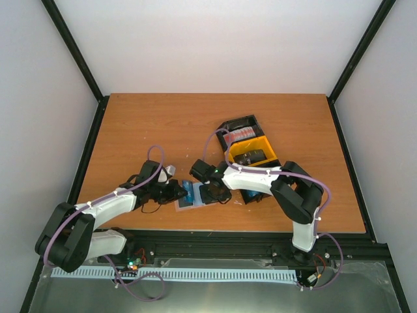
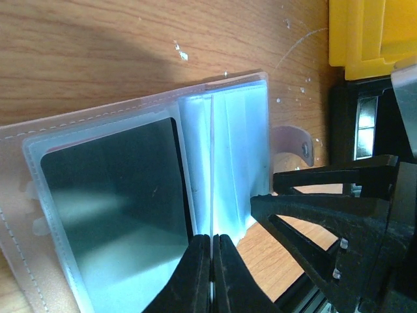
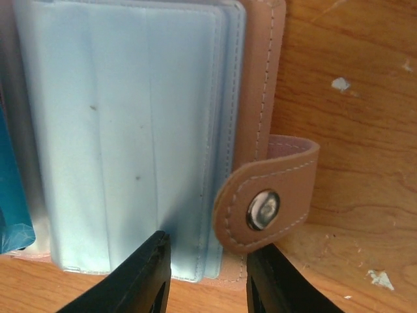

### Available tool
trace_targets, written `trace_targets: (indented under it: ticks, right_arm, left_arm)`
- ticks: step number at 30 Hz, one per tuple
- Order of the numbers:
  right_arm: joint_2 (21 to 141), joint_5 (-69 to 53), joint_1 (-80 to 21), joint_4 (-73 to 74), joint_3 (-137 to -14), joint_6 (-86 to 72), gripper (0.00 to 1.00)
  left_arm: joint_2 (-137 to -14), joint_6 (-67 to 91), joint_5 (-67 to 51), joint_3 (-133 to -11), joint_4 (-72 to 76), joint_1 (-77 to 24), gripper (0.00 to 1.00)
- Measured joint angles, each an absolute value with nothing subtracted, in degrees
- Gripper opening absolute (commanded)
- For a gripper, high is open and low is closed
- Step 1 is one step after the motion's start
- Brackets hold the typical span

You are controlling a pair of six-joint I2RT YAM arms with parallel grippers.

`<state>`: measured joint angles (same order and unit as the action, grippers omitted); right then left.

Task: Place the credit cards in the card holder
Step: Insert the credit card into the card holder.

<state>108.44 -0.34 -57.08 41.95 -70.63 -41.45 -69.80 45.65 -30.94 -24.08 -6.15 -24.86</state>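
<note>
The card holder (image 1: 191,195) lies open on the table between my two grippers, tan outside with pale see-through pockets. My left gripper (image 1: 174,191) is shut on a thin blue card (image 2: 212,195), holding it over the card holder (image 2: 228,130). A dark blue card (image 2: 114,208) sits in the pocket left of that card. My right gripper (image 3: 207,277) is open, its jaws on either side of the holder's right edge by the tan snap strap (image 3: 264,205). A blue card's edge (image 3: 10,195) shows at the left. Red cards (image 1: 242,134) lie in the tray.
The black-and-yellow tray (image 1: 260,140) stands just behind the right arm, with a dark object (image 1: 251,156) in its yellow compartment. In the left wrist view the right gripper's black fingers (image 2: 313,202) are close beside the holder. The table's near edge is just below.
</note>
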Motion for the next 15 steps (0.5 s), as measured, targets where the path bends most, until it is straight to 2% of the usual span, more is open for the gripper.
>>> trace_targets:
  ticks: [4, 15]
  right_arm:
    - [106.8, -1.1, -56.6, 39.3, -68.1, -42.5, 0.23]
    - [102.5, -4.9, -55.2, 32.1, -61.1, -43.9, 0.22]
  left_arm:
    - [-69.0, 46.9, -31.7, -23.5, -4.6, -24.8, 0.01]
    - [-67.9, 52.2, -35.3, -18.4, 5.0, -24.8, 0.01]
